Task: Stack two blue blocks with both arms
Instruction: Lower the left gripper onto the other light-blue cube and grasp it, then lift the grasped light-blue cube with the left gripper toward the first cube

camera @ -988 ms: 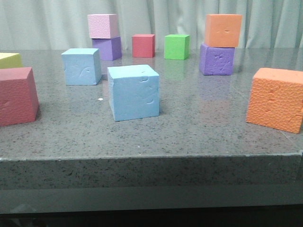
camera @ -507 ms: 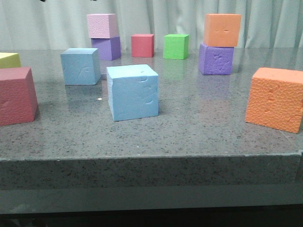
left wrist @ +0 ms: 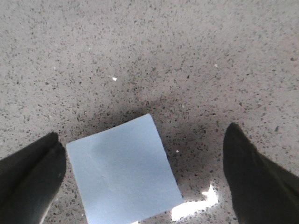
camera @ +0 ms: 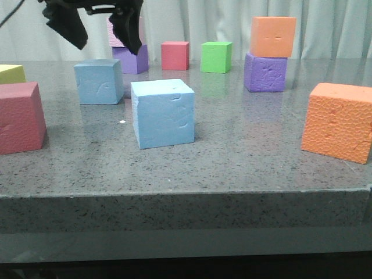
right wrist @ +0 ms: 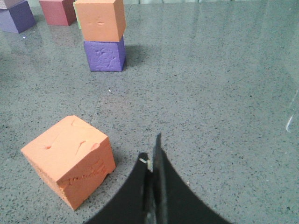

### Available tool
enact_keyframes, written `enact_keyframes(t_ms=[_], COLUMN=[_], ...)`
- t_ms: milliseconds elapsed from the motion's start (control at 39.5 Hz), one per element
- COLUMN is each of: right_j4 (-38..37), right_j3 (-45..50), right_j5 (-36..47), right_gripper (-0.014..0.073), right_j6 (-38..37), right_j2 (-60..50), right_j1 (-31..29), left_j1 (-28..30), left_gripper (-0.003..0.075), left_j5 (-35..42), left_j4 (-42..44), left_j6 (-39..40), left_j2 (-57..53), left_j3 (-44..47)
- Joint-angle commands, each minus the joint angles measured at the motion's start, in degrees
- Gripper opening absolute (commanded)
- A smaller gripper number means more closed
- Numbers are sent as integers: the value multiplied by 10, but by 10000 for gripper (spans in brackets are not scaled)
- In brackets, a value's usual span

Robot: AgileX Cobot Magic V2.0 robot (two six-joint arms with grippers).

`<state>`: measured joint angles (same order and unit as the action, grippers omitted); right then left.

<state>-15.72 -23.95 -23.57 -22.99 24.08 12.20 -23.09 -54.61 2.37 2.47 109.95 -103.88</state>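
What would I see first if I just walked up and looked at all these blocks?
Probably the big sky-blue block near the middle of the grey table, with a second blue block behind it to the left. Right above that second one hangs the black left gripper, open and not touching it. At the near right sits a bright orange block.

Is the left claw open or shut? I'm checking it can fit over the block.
Open. The left claw has its two dark fingers spread either side of a light-blue foam cube, not touching it.
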Motion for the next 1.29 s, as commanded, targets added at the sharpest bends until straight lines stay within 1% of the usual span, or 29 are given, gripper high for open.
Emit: enact_keyframes(t_ms=[0,253,481,684,988,1089,1267], right_j4=[-16,-16,-16,-16,-16,-16,-16], right_j3=[-15,-15,-15,-15,-15,-15,-15], right_j5=[43,43,43,43,43,42,41], right_gripper=[-69,-69,-69,-69,-69,-69,-69], right_j6=[5,5,5,5,5,5,5], right_j2=[2,2,2,2,2,2,2], right_j1=[-2,-2,-2,-2,-2,-2,-2], left_j1=[6,21,21,21,21,21,21], left_gripper=[659,659,659,659,658,615,438], left_j5=[12,8,-4,-22,-19,-19,-20], left_j4=[3,-4,-24,-24,-27,-27,-27], left_j6=[1,7,7,7,7,3,3], left_j2=[-24,-24,-21,2,3,3,3], left_j3=[-28,-29,-29,-29,-29,-29,-31])
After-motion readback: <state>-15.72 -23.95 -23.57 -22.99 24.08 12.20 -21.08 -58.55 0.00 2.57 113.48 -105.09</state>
